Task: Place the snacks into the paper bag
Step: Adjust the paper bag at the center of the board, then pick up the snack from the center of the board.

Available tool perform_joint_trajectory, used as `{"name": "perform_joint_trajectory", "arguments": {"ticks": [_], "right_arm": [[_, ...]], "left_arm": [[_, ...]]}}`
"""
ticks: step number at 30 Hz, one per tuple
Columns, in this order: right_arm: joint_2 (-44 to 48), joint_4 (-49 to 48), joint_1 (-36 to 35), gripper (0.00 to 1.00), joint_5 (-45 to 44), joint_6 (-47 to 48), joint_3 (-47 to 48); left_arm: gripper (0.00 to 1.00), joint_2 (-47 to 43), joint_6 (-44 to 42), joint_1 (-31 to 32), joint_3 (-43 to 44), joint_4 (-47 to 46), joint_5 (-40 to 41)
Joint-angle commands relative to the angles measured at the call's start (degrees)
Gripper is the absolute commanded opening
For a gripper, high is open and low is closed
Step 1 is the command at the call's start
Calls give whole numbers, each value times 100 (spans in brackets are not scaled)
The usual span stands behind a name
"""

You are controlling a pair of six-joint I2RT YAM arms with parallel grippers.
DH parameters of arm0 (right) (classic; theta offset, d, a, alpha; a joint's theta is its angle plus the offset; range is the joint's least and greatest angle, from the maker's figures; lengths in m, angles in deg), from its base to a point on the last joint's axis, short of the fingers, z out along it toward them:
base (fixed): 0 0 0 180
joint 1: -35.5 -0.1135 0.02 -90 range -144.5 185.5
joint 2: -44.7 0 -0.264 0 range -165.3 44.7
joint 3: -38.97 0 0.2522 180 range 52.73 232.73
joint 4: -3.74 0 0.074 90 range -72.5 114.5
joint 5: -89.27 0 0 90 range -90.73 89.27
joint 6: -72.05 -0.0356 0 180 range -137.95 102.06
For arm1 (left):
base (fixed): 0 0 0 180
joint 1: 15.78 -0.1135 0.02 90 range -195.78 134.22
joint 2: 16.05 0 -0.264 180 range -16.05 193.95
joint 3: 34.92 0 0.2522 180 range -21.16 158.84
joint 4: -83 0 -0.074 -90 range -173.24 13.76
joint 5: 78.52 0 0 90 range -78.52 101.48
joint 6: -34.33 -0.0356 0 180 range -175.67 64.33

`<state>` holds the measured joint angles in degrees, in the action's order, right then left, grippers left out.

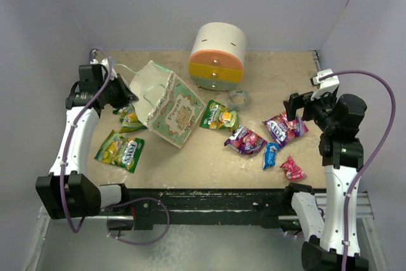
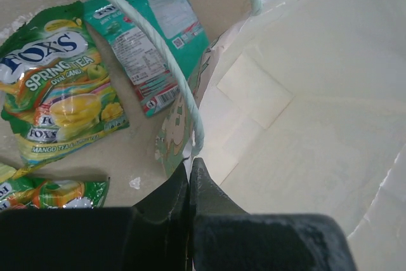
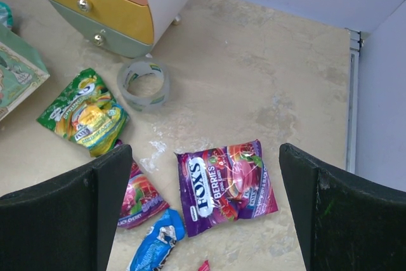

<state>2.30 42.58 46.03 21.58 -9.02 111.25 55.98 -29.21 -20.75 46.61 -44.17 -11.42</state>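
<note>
Left gripper (image 2: 189, 179) is pinched closed on the rim of the paper bag (image 1: 170, 107). The bag is tilted, its white inside facing that arm. A yellow-green packet (image 1: 120, 150) and a teal packet (image 2: 149, 36) lie on the table just left of it. The drawer unit (image 1: 217, 55) stands behind the bag, with the clear ring (image 1: 239, 98) near its foot. Right of the bag lie a green packet (image 1: 219, 117), two purple packets (image 1: 245, 139), a blue packet (image 1: 271, 155) and a red packet (image 1: 292, 168). Right gripper (image 3: 204, 157) is spread wide and empty above the berries packet (image 3: 225, 185).

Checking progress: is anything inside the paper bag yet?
The left wrist view shows only white lining inside the paper bag, nothing in it. The left claw, pinching its rim, hides the nearest part.
</note>
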Motion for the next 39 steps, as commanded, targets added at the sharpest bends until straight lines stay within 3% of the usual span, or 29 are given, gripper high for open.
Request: {"name": "perform_joint_trajectory", "arguments": {"ticks": [1, 9, 16, 20, 23, 28, 39], "right_arm": [[-29, -276, 29, 100, 168, -93, -22], [-18, -304, 29, 100, 233, -35, -34], [-712, 178, 7, 100, 1056, 885, 235], [-964, -163, -140, 100, 1402, 1182, 59], [-1156, -528, -588, 100, 1246, 1396, -231], [-1691, -1245, -1936, 100, 460, 1708, -647], [-3368, -2423, -3135, 98, 80, 2013, -625]], "left_arm": [[0, -225, 174, -65, 265, -55, 471], [0, -274, 112, -2, 243, -339, -316], [8, -440, -380, 654, 235, -312, -638], [11, -368, -451, 686, 311, -43, -794], [12, -245, -619, 691, 478, 251, -844], [17, -111, -773, 691, 571, 565, -972], [31, -280, -863, 667, 115, 237, -1271]]}}
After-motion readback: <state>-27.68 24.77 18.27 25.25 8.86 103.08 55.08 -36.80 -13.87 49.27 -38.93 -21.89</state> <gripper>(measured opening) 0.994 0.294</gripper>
